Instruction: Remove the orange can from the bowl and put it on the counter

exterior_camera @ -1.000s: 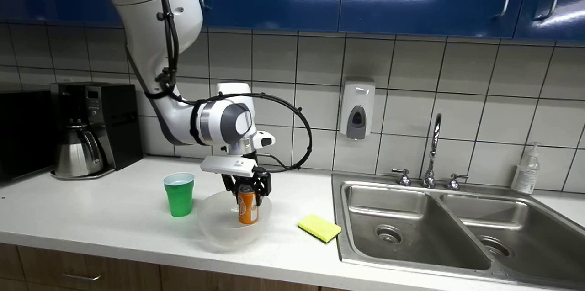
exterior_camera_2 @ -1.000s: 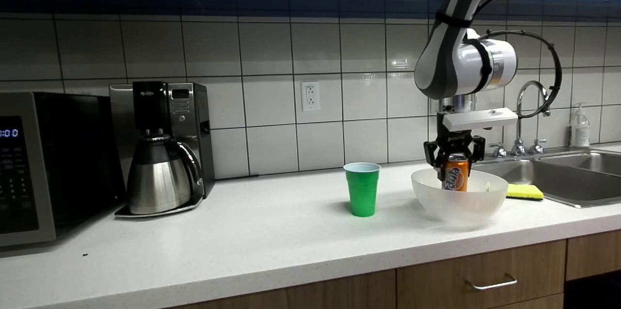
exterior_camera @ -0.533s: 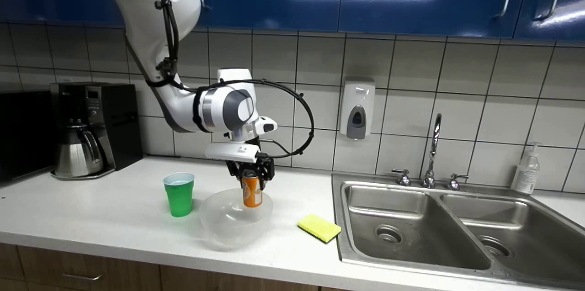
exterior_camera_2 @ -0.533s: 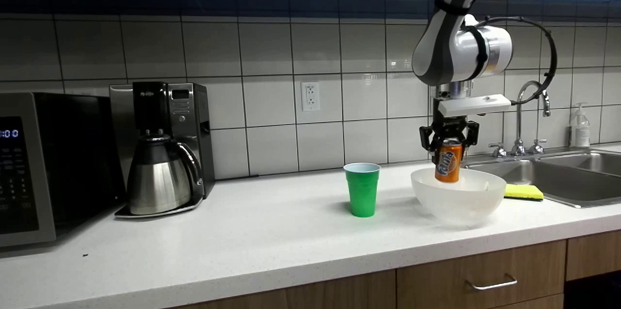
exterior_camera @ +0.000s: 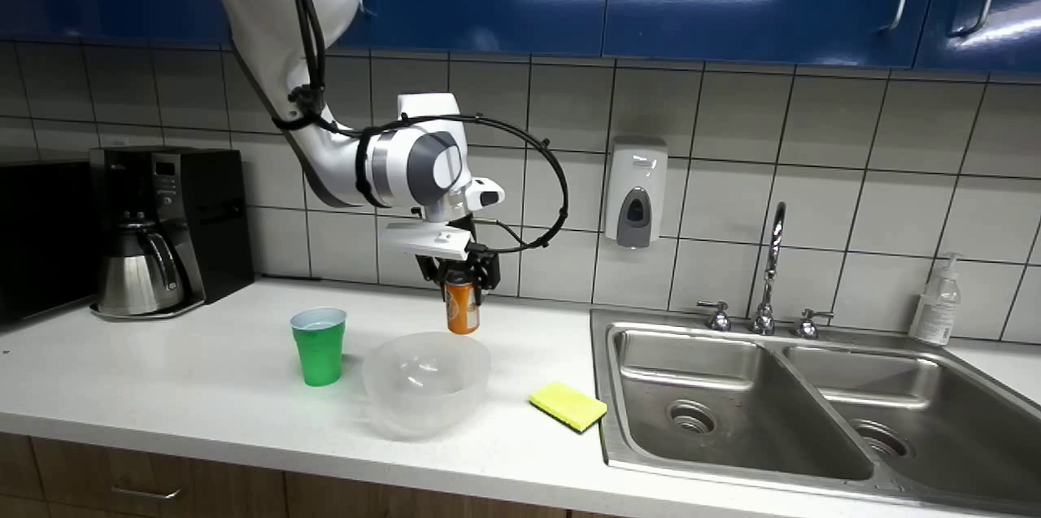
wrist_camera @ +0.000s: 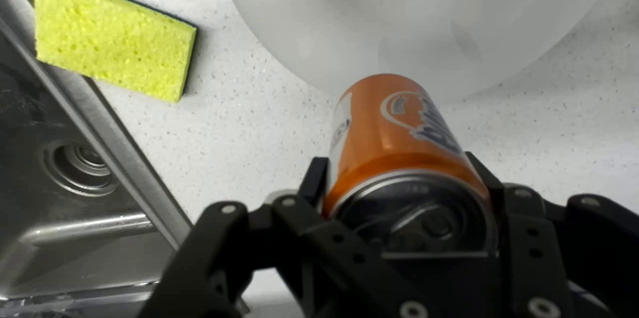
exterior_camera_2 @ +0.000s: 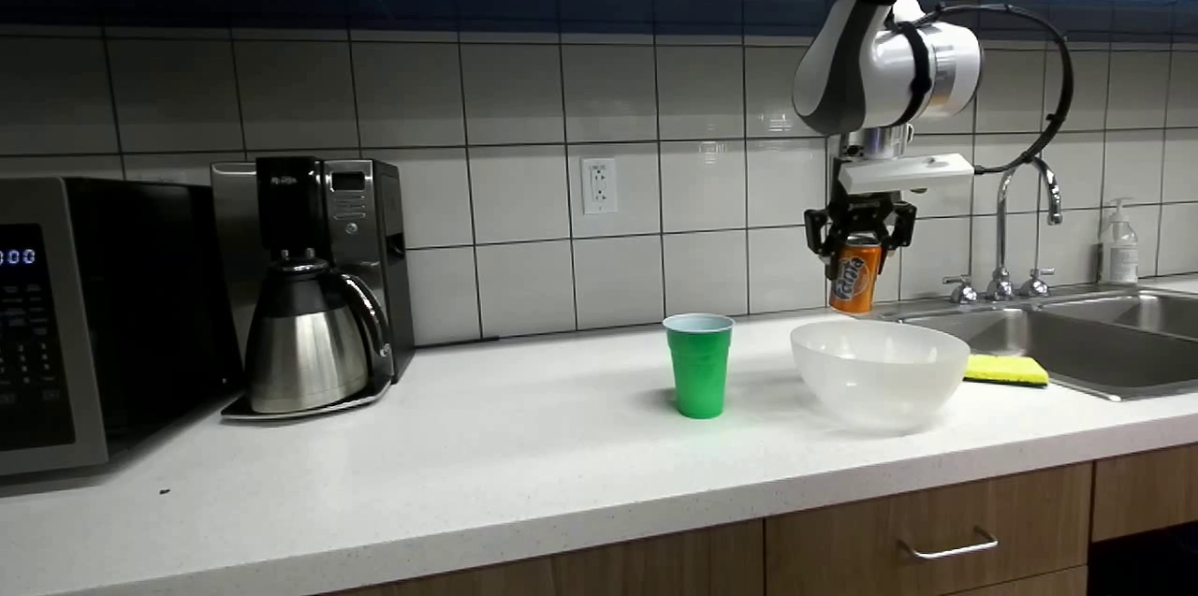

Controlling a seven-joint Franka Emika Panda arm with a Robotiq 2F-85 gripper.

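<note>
1. Orange can (exterior_camera_2: 854, 276) hangs in the air, out of the bowl (exterior_camera_2: 880, 381), with its base above the rim on the side toward the tiled wall (exterior_camera_2: 517, 194); as far as both exterior views show, it touches neither bowl nor counter (exterior_camera_2: 524, 465)
2. The gripper (wrist_camera: 400, 178) has it by the upper part, close to the metal top; I judge this leaves the lower body free, so the base can meet the counter with the fingers (wrist_camera: 314, 180) well off it
3. The can's height looks chosen so the base passes over the rim without knocking the bowl; in the wrist view base and rim overlap, so whether the can is wholly past the rim I cannot tell
4. In an exterior view the can (exterior_camera_2: 854, 276) leans a little, the gripper with it; the tilt probably comes from how the gripper is angled rather than from a slipping hold
5. The gripper's two fingers are parted by just the can's own breadth, one pressed to each side, pinching it and nothing else
6. What remains, I think, is to move a bit farther from the bowl, straighten the can and lower it to the counter; letting go while it tilts could set it rocking on its bottom edge
</note>
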